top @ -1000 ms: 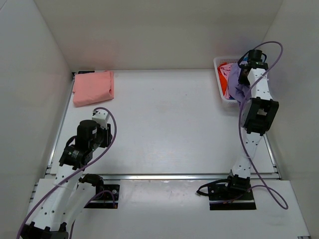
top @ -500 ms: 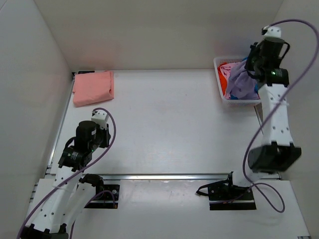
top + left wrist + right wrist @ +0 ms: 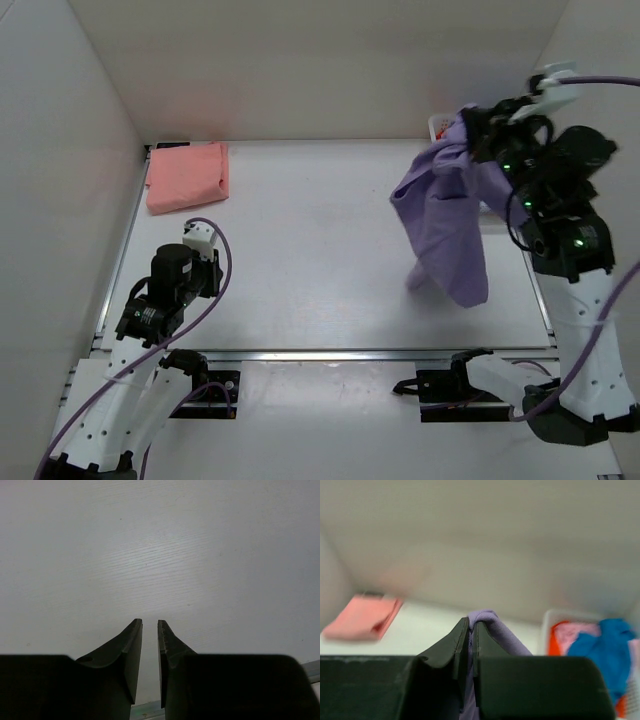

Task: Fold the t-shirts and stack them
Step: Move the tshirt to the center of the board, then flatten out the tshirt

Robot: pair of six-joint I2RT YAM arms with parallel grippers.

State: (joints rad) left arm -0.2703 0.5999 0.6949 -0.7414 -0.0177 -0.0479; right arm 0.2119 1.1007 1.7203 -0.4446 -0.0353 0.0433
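My right gripper is shut on a bunch of the lavender-purple t-shirt and holds it high, so the shirt hangs loose over the right middle of the table. In the right wrist view the cloth is pinched between my jaws. A folded salmon-pink t-shirt lies at the far left corner and also shows in the right wrist view. Blue, orange-red and pink shirts lie in the basket. My left gripper is slightly open and empty, low over bare table near the front left.
The white lattice basket stands at the far right corner, mostly hidden behind the shirt and arm in the top view. White walls enclose the table on three sides. A metal rail runs along the front edge.
My right gripper has lifted the lavender shirt out of the basket and swung it left and toward the front; it now hangs over the table. The left arm has barely moved.
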